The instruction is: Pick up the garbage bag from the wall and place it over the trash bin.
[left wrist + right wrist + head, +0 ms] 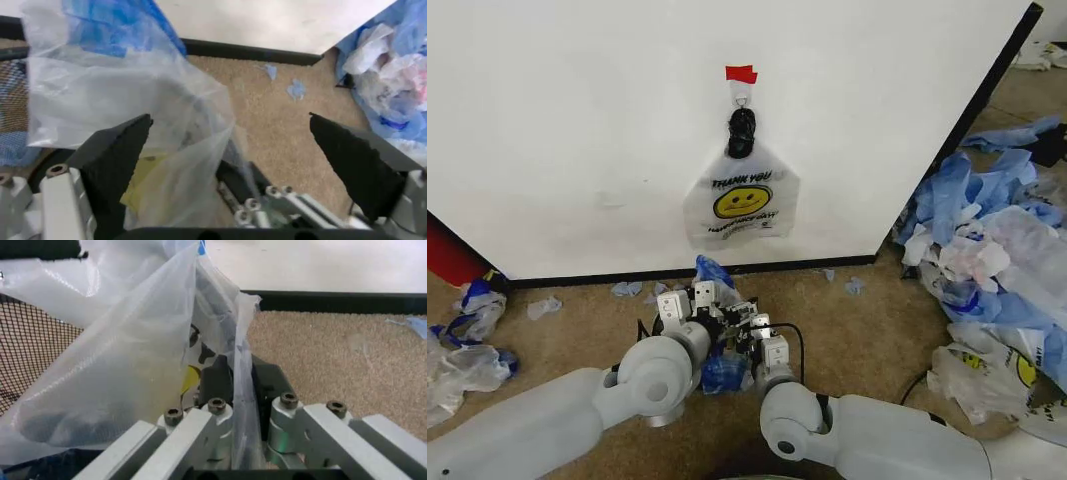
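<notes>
While one garbage bag [740, 200] hangs, left end effector [230, 150] open, right end effector [243, 390] pinching a second bag [127, 365].

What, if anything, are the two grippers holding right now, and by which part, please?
The right gripper is shut on an edge fold of the thin translucent plastic bag over the black wire-mesh bin. The left gripper is open, holding nothing.

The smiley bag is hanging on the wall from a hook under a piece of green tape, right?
Not quite: the tape is red, not green. The head view shows the smiley bag hanging on the wall from a hook under a piece of red tape.
</notes>
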Available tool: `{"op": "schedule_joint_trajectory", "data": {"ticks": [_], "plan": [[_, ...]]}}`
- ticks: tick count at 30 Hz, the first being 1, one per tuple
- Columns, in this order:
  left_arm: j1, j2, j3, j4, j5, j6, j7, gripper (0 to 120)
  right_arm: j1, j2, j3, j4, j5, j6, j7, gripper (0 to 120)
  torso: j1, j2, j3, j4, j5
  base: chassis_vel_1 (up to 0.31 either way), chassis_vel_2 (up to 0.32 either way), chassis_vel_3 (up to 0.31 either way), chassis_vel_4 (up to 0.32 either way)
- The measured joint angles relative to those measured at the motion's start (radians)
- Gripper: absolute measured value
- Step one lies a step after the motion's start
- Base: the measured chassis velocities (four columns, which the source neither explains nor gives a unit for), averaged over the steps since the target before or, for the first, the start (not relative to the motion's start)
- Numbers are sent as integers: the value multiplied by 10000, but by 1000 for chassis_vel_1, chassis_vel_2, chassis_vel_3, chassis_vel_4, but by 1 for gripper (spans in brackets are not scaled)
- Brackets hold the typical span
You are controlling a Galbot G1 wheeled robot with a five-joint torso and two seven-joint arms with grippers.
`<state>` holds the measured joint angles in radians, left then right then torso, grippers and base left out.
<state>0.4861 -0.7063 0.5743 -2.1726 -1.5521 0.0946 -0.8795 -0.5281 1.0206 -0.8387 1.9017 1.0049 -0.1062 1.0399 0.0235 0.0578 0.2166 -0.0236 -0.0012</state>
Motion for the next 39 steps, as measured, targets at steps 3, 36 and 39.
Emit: {"op": "schedule_joint_trajectory", "data": {"ticks": [3, 36, 39], "plan": [[-183, 190, 91, 106, -17, 27, 131, 94, 13, 37, -10, -1, 0, 1, -3, 2, 0, 0, 0, 0, -1, 0, 0, 0, 0], [-2774, 170, 1243, 134, -2327, 709, -670, 93, -60, -71, 74, 100, -102, -7, -41, 2, 1, -1, 2, -1, 2, 0, 0, 0, 0], [-3183, -50, 1529, 478, -2788, 849, -928, 93, -93, -120, 115, 127, -120, 0, -60, 2, 1, -1, 1, -2, 1, 0, 0, 0, 0]]}}
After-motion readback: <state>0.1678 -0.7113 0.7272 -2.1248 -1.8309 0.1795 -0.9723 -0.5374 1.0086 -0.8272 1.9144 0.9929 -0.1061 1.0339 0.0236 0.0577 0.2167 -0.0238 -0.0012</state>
